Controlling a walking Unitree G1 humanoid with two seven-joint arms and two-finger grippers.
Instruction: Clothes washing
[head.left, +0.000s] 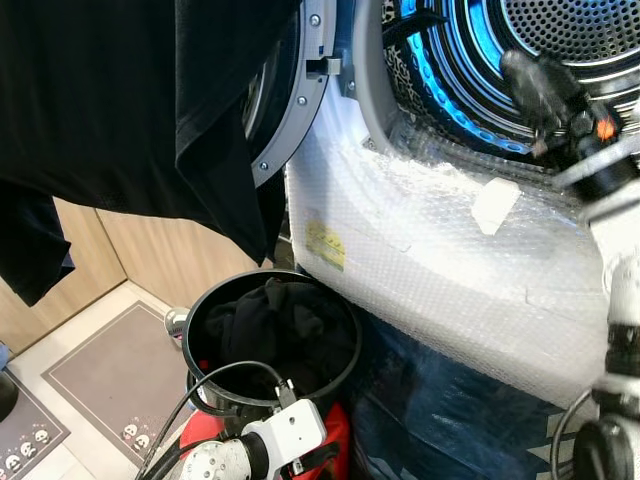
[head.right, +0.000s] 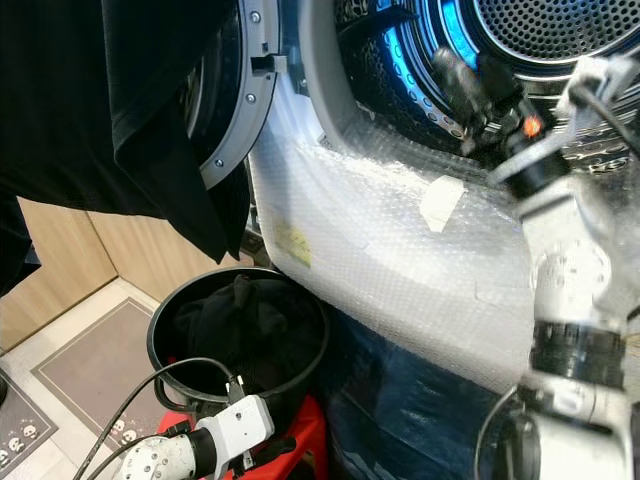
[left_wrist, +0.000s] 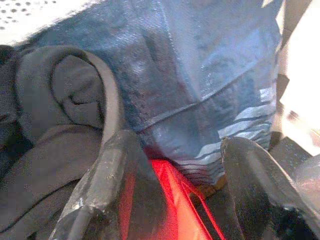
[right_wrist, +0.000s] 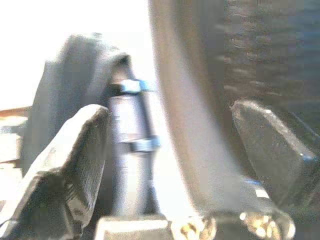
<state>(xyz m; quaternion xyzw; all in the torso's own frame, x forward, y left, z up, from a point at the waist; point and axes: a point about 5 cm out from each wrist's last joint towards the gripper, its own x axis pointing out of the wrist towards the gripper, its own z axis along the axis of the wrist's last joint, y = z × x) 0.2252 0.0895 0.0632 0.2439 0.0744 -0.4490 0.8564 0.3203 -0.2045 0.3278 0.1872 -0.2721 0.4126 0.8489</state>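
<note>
Black garment hangs lengthwise downward over the bucket (dark clothes inside); both pincers gape, empty.

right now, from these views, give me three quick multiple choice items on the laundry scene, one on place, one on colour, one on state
1. Where is the right end effector?
A. inside the bucket
B. at the mouth of the washer drum
C. on the floor mat

2. What colour is the light ring around the drum?
A. blue
B. green
C. red

3. What state is the black bucket in?
A. tipped on its side
B. upright and bare inside
C. upright with dark clothes in it

Answers:
1. B: its black fingers reach up over the bubble-wrapped front of the washer into the opening.
2. A: the rim glows blue.
3. C: dark clothes lie inside the standing bucket, with the left end effector open near it.
</note>
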